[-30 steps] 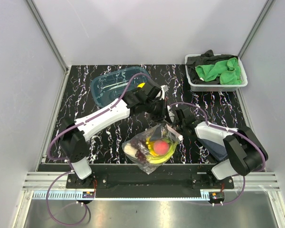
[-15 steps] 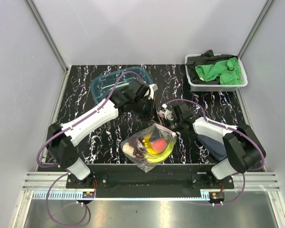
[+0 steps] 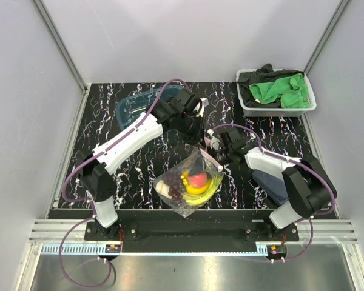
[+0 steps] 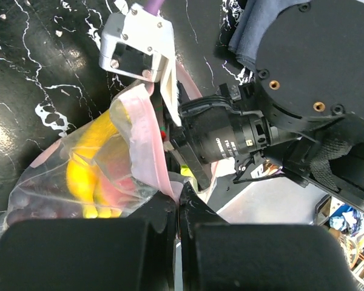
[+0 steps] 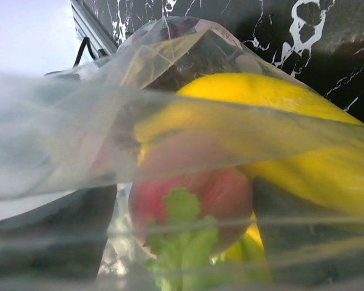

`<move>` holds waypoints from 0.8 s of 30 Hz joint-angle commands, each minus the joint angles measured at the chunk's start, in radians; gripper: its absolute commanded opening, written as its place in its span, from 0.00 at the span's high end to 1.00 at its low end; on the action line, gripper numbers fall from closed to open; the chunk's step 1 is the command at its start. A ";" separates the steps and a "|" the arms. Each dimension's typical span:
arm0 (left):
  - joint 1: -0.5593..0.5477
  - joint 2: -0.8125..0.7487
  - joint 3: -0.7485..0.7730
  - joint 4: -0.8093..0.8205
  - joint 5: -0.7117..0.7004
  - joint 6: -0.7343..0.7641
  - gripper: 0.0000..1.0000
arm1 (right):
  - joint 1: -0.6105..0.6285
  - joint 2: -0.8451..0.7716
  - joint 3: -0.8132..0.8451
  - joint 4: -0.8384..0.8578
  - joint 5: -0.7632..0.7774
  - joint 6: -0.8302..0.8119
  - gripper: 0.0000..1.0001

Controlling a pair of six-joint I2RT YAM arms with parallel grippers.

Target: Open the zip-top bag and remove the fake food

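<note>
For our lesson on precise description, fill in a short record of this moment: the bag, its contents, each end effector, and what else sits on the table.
bag: zip-top bag on the black marbled table, top edge lifted
contents: peach, banana bunch, grapes, all inside
left end effector: shut on the bag's pink zip strip
right end effector: open, inside the bag, around the peach
elsewhere: blue-tinted tray back left; bin back right holding a green cloth and a black cloth
</note>
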 commanded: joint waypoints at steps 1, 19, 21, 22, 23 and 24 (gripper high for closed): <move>0.002 -0.053 -0.033 0.075 -0.055 0.010 1.00 | 0.005 0.046 0.009 0.003 0.039 0.013 0.07; -0.001 -0.358 -0.450 0.187 -0.024 -0.067 1.00 | -0.014 -0.089 0.195 -0.103 0.175 0.117 0.71; -0.004 -0.372 -0.484 0.214 -0.012 -0.094 1.00 | -0.015 -0.092 0.225 -0.125 0.211 0.119 0.77; -0.009 -0.381 -0.496 0.228 -0.001 -0.105 1.00 | -0.014 -0.091 0.246 -0.131 0.217 0.124 0.80; -0.010 -0.384 -0.510 0.251 0.004 -0.117 1.00 | -0.014 -0.082 0.256 -0.132 0.222 0.130 0.81; -0.012 -0.384 -0.516 0.265 0.010 -0.140 1.00 | -0.014 -0.078 0.269 -0.134 0.223 0.134 0.83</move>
